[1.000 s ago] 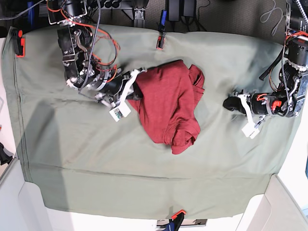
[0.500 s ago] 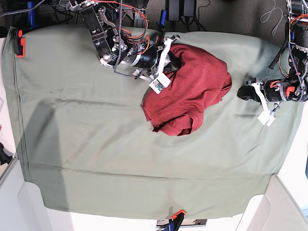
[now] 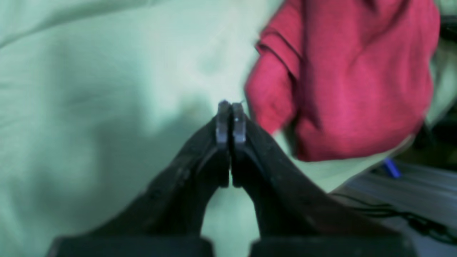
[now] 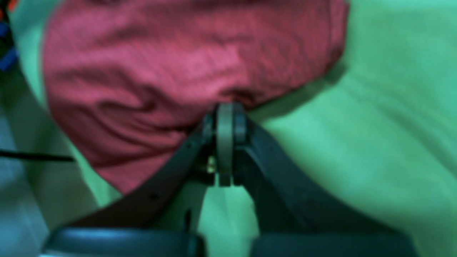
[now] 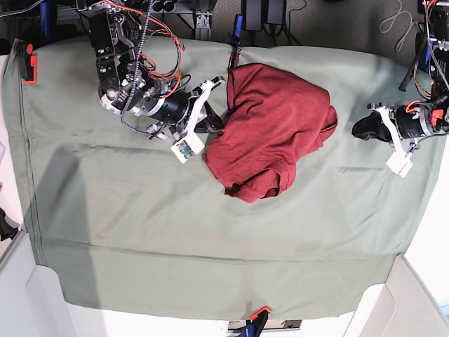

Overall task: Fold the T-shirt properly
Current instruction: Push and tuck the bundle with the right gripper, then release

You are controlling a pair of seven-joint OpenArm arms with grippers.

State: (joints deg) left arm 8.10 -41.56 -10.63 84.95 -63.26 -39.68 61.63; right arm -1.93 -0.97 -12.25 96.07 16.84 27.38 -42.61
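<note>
The maroon T-shirt [image 5: 273,126] lies crumpled in a heap on the back middle of the green cloth. My right gripper [image 5: 216,125], on the left side of the base view, is shut with its tips in the air above the shirt's left edge. In the right wrist view the shut tips [image 4: 225,109] hover over the rim of the T-shirt [image 4: 178,60], and no fabric shows between them. My left gripper [image 5: 359,126] is shut and empty, well above the cloth a little to the right of the shirt. In the left wrist view its tips [image 3: 230,107] sit beside the T-shirt [image 3: 350,89], apart from it.
The sage-green table cloth [image 5: 140,232] covers the table and is held by orange clamps at the left [image 5: 28,63], back [image 5: 233,62] and front [image 5: 258,312] edges. Cables and stands run behind the back edge. White tags hang from both grippers.
My right gripper drew back from on top of the shirt, leftward and toward the front, to its left edge. The shirt barely shifted. My left gripper moved slightly right.
</note>
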